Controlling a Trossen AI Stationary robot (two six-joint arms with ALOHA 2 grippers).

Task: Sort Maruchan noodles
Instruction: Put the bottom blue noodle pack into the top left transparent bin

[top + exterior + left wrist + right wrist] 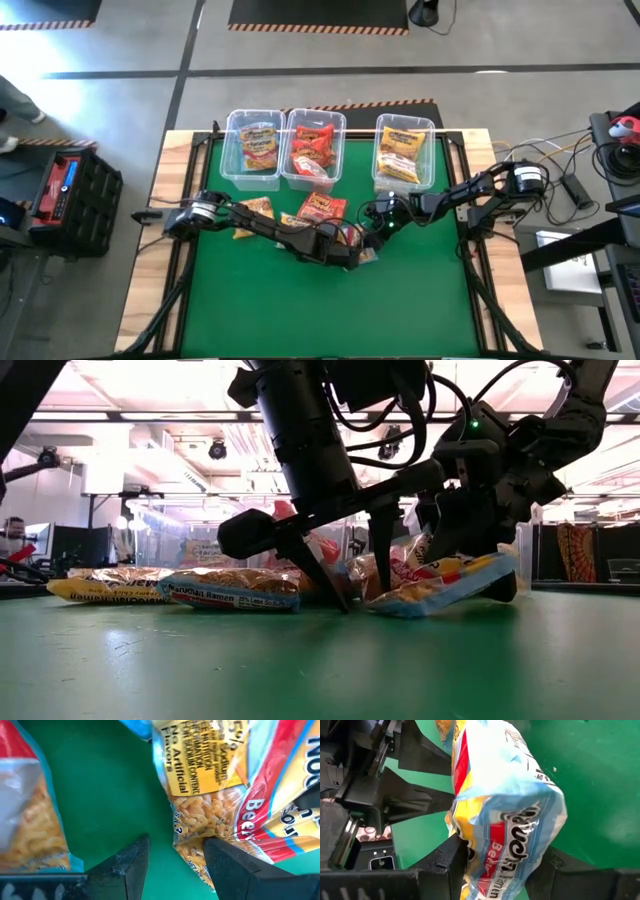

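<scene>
Jaws of my right gripper point(495, 870) pinch a yellow beef noodle packet point(505, 815), one end tilted off the mat point(400, 300). Left gripper point(172, 865) is half open beside it, prob. empty; other packets point(230, 588) lie just behind.

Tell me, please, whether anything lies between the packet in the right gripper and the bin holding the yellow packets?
Nothing visible blocks that route. The right gripper is closed on a yellow beef packet at mid-table; bare green mat lies between it and the bin with yellow packets. The left gripper sits close beside the packet, on the side away from the bin.
</scene>
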